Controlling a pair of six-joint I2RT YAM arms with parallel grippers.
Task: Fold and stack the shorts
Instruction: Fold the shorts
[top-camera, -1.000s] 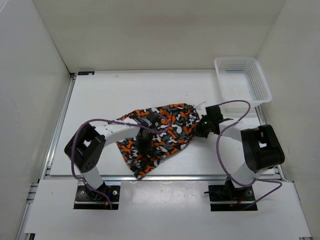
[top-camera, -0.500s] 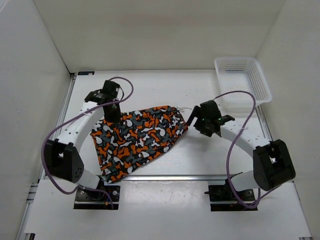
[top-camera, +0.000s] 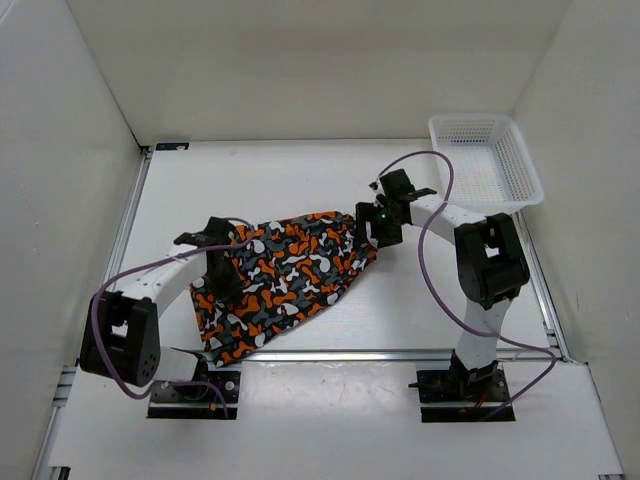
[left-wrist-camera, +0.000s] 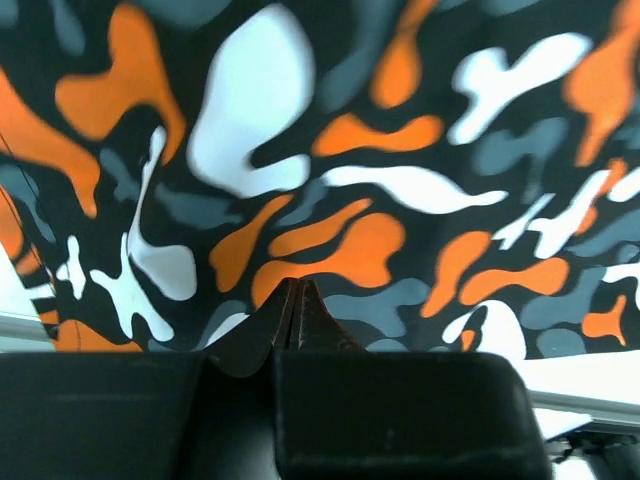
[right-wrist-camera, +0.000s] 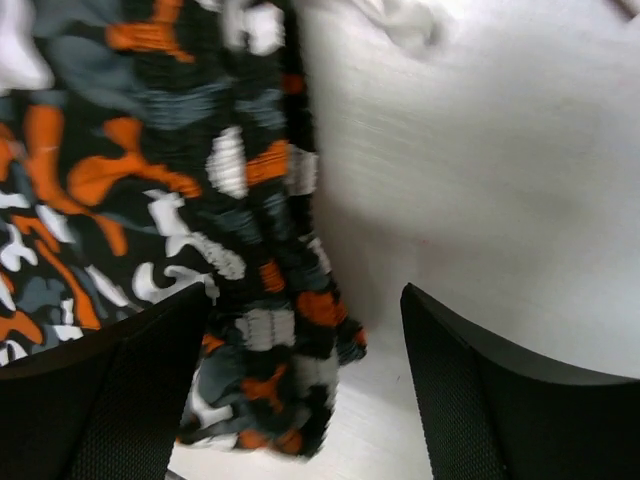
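Note:
The camouflage shorts (top-camera: 290, 270) lie spread across the middle of the table, orange, black, grey and white. My left gripper (top-camera: 222, 278) hangs over their left part. In the left wrist view its fingertips (left-wrist-camera: 293, 288) are pressed together just above the print (left-wrist-camera: 400, 150), with no fabric seen between them. My right gripper (top-camera: 381, 228) is at the shorts' far right corner. In the right wrist view it stands open (right-wrist-camera: 305, 390), its fingers on either side of the gathered waistband end (right-wrist-camera: 270, 330), with bare table to the right.
A white mesh basket (top-camera: 485, 160) stands at the back right corner. White walls enclose the table (top-camera: 250, 180) on three sides. A metal rail (top-camera: 400, 353) runs along the near edge by the arm bases.
The shorts were already spread out and moved a little to the left. My left gripper swung to the far left, then came back over the cloth. The right gripper opened and moved up to the waistband corner.

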